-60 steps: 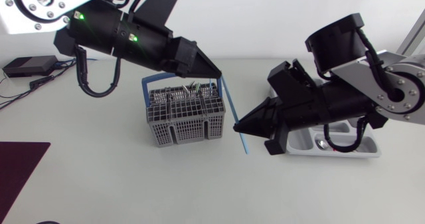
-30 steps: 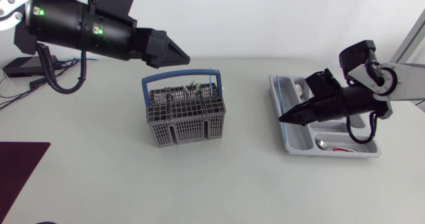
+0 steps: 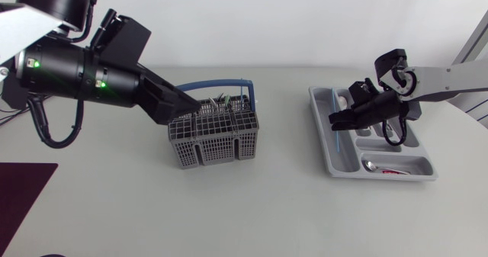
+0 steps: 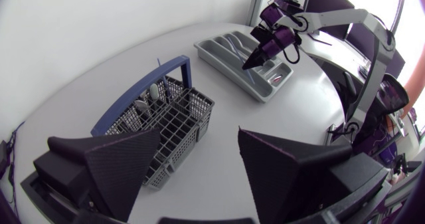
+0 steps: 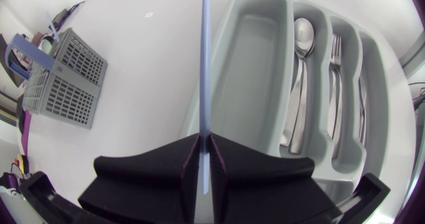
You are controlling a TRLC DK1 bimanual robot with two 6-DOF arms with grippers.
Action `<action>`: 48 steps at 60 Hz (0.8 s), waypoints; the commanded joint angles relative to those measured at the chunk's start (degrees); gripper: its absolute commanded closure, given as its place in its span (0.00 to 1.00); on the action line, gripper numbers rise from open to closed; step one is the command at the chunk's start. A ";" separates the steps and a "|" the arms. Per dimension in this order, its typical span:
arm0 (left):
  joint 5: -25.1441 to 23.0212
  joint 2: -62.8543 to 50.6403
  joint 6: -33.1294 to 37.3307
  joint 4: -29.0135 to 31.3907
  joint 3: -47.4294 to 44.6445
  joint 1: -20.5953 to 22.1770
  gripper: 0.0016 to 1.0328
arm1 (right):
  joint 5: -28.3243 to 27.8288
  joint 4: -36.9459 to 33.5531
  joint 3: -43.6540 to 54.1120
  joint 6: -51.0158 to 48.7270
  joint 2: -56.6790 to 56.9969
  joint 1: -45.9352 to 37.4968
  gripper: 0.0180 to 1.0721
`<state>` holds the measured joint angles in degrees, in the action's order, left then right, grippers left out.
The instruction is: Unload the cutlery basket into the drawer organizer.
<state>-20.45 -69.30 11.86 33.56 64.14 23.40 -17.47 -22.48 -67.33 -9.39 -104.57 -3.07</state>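
- The right jaws are clamped narrow on a thin blue straw (image 5: 204, 58), one finger on each side, partway along its length. The longer part points ahead of them.
- The left jaws stand wide apart with nothing between them, at the cutlery basket's (image 3: 215, 141) rear corner, on the left arm's (image 3: 84, 74) side.
- The straw (image 3: 339, 139) hangs lengthwise over the drawer organizer (image 3: 320, 131), along the wall of the long outer compartment (image 5: 255, 64) nearest the basket. I cannot tell whether it touches the tray.
- It looks very light, smooth and a little bendy. A hard squeeze could flatten it, and released high it may roll or bounce out, so it wants a low, level release.
- A spoon (image 5: 302, 34) and a fork (image 5: 335, 51) lie in the neighbouring slots.
- The basket (image 4: 169, 127) stands well apart on the desk (image 3: 252, 211), its blue handle (image 3: 217, 83) upright. A few pieces (image 3: 221, 99) stand in its rear cells.
- Those look like stiff, heavier, slippery metal, best taken by the ends that rise above the grid and lifted straight up clear of the handle.
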 commanded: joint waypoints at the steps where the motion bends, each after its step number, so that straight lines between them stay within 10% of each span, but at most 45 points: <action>1: 0.58 1.53 1.77 -0.34 -2.26 -0.37 0.06 | 1.13 -0.02 -2.10 2.18 -3.09 -0.62 0.92; 10: 1.73 2.50 2.56 -0.43 -4.37 -0.11 0.06 | 1.92 -0.11 -4.04 2.97 -6.52 -1.24 0.88; 31: 7.26 6.72 3.88 -1.74 -9.82 1.21 0.06 | 4.91 2.62 -2.63 1.74 -4.76 -0.88 0.23; 48: 11.04 7.07 4.49 -6.23 -15.71 0.24 0.07 | 0.25 5.60 1.50 1.74 4.91 6.23 0.20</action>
<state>-10.44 -62.28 15.14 28.62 50.94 24.12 -16.34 -17.58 -67.72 -7.92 -102.00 0.75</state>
